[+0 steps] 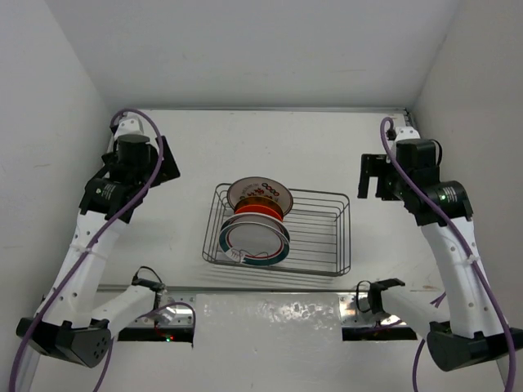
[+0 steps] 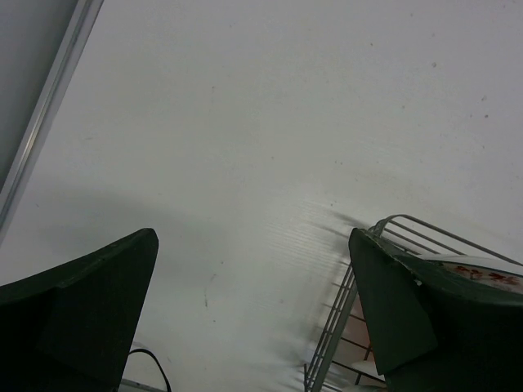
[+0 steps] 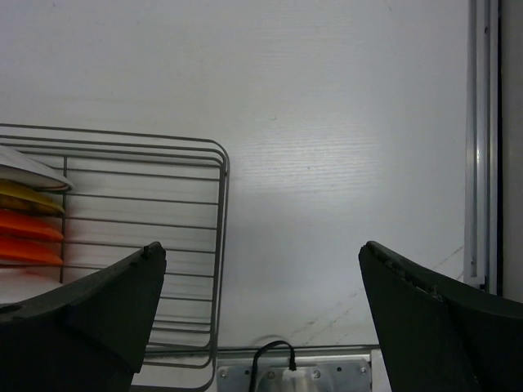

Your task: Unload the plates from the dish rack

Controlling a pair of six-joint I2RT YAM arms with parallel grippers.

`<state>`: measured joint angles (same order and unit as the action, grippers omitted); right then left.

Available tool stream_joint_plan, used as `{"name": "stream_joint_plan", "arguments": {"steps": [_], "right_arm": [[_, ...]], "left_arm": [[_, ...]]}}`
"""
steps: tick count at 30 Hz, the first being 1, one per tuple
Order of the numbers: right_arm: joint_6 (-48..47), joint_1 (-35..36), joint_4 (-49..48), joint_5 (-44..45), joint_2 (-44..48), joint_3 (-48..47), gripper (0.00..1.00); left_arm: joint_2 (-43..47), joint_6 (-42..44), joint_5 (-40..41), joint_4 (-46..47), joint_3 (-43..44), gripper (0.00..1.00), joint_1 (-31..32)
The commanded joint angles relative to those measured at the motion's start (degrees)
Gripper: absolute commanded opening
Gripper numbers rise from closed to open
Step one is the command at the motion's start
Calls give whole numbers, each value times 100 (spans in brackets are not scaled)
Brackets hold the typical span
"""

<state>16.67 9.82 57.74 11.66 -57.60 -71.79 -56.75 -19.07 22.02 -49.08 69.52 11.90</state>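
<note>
Grey wire dish rack (image 1: 327, 237): stands at the middle of the white worktop (image 1: 245, 139), between my two arms, long side running left to right.
Load: the plates (image 1: 257, 220) stand on edge in the rack's left half, one behind another, tilted so their faces turn toward my bases.
Near plate (image 1: 255, 242): white with a teal ring rim, closest to my bases.
Orange plates (image 1: 260, 215): packed between the near plate and the far plate.
Far plate (image 1: 261, 194): white with red and black printed marks.
Left tool (image 1: 166, 166): fingers spread as wide as they go, nothing between them. It hangs over the worktop to the left of the rack's far left corner, apart from it. In my left wrist view, that corner and the marked plate's edge show behind one finger (image 2: 409, 310).
Right tool (image 1: 372, 175): fingers spread fully, nothing held. It hangs near the rack's far right corner, not touching. My right wrist view shows a rack corner and plate edges at the left.
Contact: neither tool touches rack or plate.
</note>
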Motion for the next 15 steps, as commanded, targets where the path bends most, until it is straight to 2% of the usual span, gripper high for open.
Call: {"name": "stream_joint_plan", "arguments": {"steps": [1,3,4,5,7,10,11,15], "right_arm": [[-495,-16,-647,-381,91,173,99],[-839,-7,-1069,-978,83,323,99],[-962,-16,-1698,-1225,65,454,99],[-1129,-7,-1974,-1924,-57,594,99],[-1558,133,-2353,-2473,-434,474,99],[-2794,1517,-2276,-2047,-1461,-384,99],[-3018,1714,-2223,-1888,-2021,-597,98],[-3704,2277,-2406,-1737,-3017,-1302,92]], "left_arm": [[-55,149,57,206,168,100,49],[-47,149,22,267,141,100,49],[-38,149,-39,285,80,100,49],[-29,149,-66,328,45,100,49],[-29,149,-232,373,18,100,49],[-11,202,-505,469,1,100,49],[-11,228,-575,487,-17,100,49],[23,246,-962,636,-201,100,40]]}}
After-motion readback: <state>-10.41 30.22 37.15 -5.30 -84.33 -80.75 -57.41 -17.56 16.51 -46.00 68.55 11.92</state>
